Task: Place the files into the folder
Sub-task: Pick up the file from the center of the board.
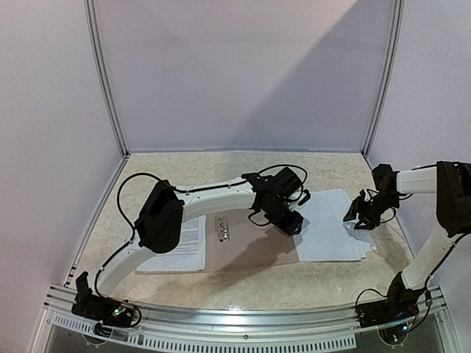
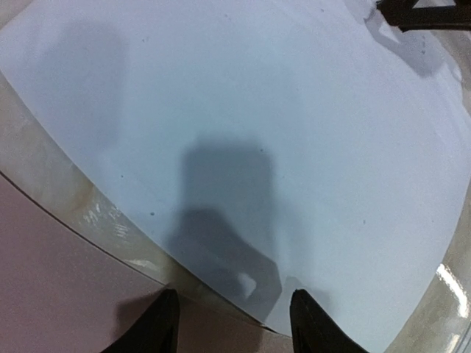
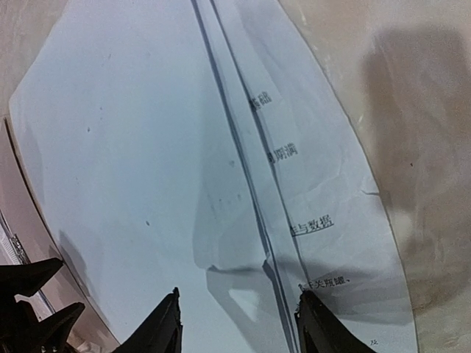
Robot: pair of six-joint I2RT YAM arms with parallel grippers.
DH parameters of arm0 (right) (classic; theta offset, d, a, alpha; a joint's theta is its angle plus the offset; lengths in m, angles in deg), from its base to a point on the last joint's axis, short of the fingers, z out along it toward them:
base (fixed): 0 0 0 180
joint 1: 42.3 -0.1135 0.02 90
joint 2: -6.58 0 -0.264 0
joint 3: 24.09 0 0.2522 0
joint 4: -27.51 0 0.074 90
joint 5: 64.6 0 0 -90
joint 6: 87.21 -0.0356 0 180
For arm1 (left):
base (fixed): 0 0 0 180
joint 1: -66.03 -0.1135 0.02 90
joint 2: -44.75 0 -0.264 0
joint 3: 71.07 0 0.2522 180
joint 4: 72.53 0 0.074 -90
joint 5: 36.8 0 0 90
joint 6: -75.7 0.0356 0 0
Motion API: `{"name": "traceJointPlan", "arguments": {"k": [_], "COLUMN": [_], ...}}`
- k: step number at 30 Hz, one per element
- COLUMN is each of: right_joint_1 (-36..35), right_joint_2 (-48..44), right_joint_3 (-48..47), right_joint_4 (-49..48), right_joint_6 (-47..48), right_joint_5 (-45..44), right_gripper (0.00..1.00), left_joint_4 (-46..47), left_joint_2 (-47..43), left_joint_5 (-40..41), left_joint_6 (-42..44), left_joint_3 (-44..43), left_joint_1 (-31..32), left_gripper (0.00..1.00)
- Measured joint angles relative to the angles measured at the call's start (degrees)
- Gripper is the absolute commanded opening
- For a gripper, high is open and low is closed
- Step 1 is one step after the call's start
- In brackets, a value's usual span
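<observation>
The brown folder (image 1: 250, 254) lies open on the table with its metal clip (image 1: 224, 228) showing. A printed sheet (image 1: 188, 246) lies on its left part. The stack of white files (image 1: 331, 224) lies to the right of the folder, blank side up. My left gripper (image 1: 288, 223) hovers open over the stack's left edge; in the left wrist view it (image 2: 235, 327) stands empty above the sheet (image 2: 257, 110) and the folder's edge (image 2: 59, 279). My right gripper (image 1: 364, 213) is open over the stack's right edge, empty above the fanned sheets (image 3: 132, 147) in its wrist view (image 3: 239, 323).
Printed sheets (image 3: 309, 176) stick out from under the top blank sheet. The beige table (image 1: 221, 169) is ringed by white walls with metal posts. The left arm's wrist (image 3: 29, 309) shows at the lower left of the right wrist view.
</observation>
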Motion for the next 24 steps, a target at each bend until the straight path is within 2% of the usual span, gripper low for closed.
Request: {"name": "traceJointPlan", "arguments": {"k": [6,24], "right_joint_1": [0.0,0.0], "right_joint_2": [0.1,-2.9], "right_joint_3": [0.1,4.3], "right_joint_4": [-1.0,-9.0], "right_joint_6": [-0.2,-5.9], "right_joint_5": [1.6,15.3], "right_gripper": [0.55,0.49], "left_joint_4": [0.0,0.0], "left_joint_2": [0.0,0.0], "left_joint_5": [0.0,0.1], "left_joint_6": [0.0,0.0], "left_joint_3": [0.0,0.0], "left_joint_1": [0.0,0.0], "left_gripper": [0.53,0.53]}}
